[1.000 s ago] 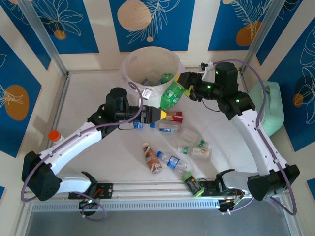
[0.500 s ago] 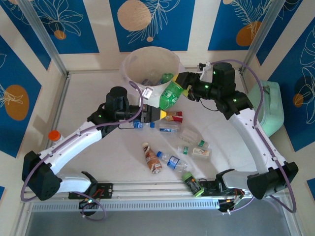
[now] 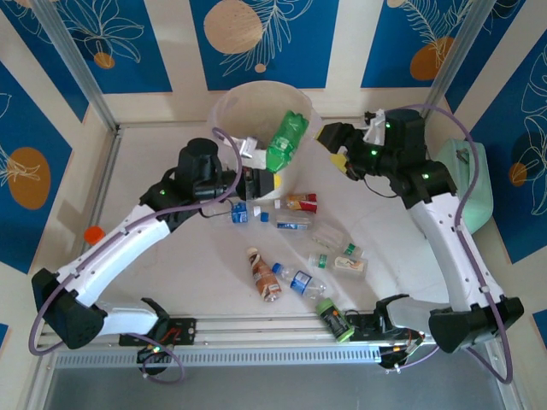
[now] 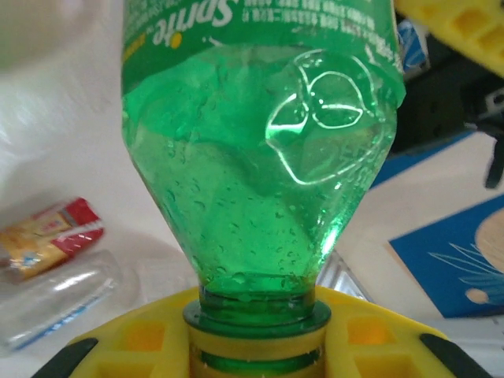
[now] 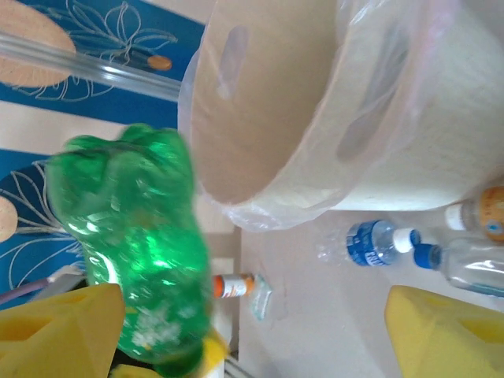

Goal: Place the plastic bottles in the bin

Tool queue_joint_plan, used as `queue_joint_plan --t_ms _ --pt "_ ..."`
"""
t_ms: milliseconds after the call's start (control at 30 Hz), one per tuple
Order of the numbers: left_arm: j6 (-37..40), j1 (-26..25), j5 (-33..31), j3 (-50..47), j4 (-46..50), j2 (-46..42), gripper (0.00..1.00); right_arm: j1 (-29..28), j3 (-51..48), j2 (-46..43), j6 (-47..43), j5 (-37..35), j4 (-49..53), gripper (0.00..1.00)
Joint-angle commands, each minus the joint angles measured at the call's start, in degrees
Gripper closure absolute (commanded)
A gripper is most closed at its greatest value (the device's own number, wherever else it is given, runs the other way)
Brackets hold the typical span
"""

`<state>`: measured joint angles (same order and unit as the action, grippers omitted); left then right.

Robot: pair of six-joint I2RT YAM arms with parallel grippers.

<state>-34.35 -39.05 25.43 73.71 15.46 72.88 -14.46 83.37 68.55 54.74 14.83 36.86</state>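
A green plastic bottle (image 3: 286, 137) (image 4: 260, 157) (image 5: 134, 244) stands tilted over the near rim of the cream bin (image 3: 224, 109) (image 5: 315, 118). My left gripper (image 3: 261, 181) (image 4: 256, 350) is shut on its neck, yellow pads on both sides. My right gripper (image 3: 338, 147) (image 5: 252, 331) is open, just right of the bottle and apart from it. A few bottles lie inside the bin. Several more plastic bottles lie on the table, among them a red-labelled one (image 3: 299, 202), a brown one (image 3: 265, 275) and a blue-labelled one (image 3: 301, 280) (image 5: 378, 240).
A mint-green case (image 3: 472, 184) sits at the right edge behind my right arm. An orange-capped bottle (image 3: 94, 233) (image 5: 232, 285) stands by the left wall. A green-capped bottle (image 3: 335, 318) rests near the front rail.
My left gripper closed on the green bottle's neck and swung it up towards the bin. My right gripper let go of the bottle, opened and drew back to the right.
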Motion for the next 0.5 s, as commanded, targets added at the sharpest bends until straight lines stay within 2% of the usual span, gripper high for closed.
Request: queue_joint_plan --t_ms 0,200,467 --pt "2.99 -0.13 -7.85 6.65 7.11 0.77 0.75 1.65 1.15 -2.75 -3.65 -1.6 6.1 0.14" --pt "2.8 1.87 -16.08 20.81 17.67 8.59 0.77 2.56 -4.02 -5.98 -4.0 -1.29 7.07 0.14" --pt "2.26 7.1 -14.75 38.15 24.65 22.03 0.77 3.88 -6.23 -8.26 -4.29 -0.6 8.18 0.14"
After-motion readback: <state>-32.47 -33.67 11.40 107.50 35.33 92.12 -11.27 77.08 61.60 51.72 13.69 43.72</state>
